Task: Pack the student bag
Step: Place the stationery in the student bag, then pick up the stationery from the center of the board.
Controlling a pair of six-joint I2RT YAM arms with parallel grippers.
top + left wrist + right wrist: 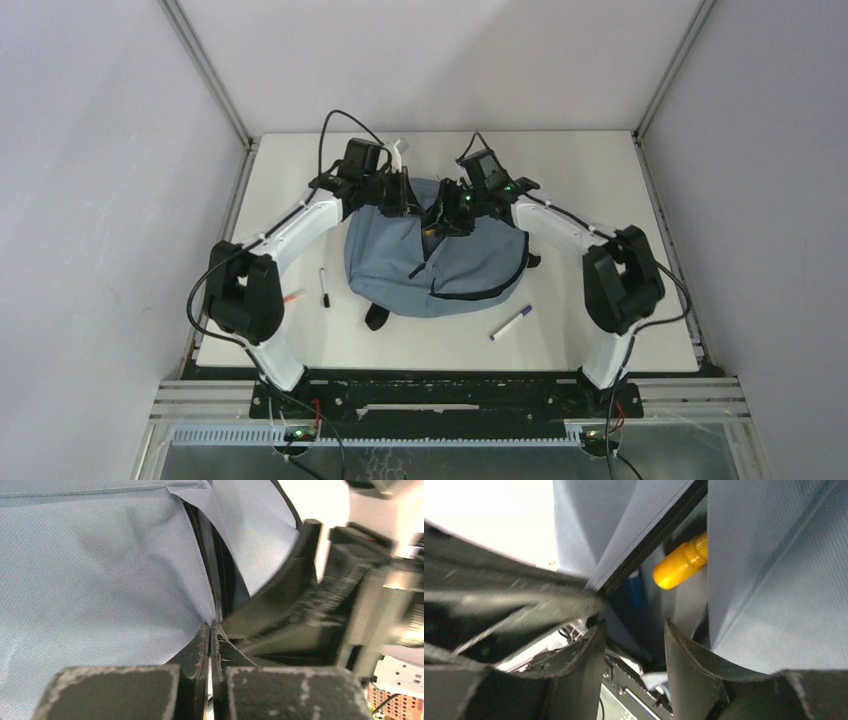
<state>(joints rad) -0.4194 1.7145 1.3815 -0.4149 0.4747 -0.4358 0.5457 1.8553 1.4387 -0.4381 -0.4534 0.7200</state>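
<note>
left hand [211, 629] clenched on student bag [90, 580] zipper edge | right hand [634, 630] released above opening

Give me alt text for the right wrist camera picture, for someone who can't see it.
The right gripper, jaws apart, points into the open zipper gap of the grey-blue student bag. Inside the gap show a yellow cylinder and a blue item. The left gripper, blurred, sits at the opening's left edge.

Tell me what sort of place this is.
Likely a robotics lab test cell: plain walls and metal frame rails box in a white table, a left arm and right arm are bolted at its near edge, and the student bag lies among loose pens.
</note>
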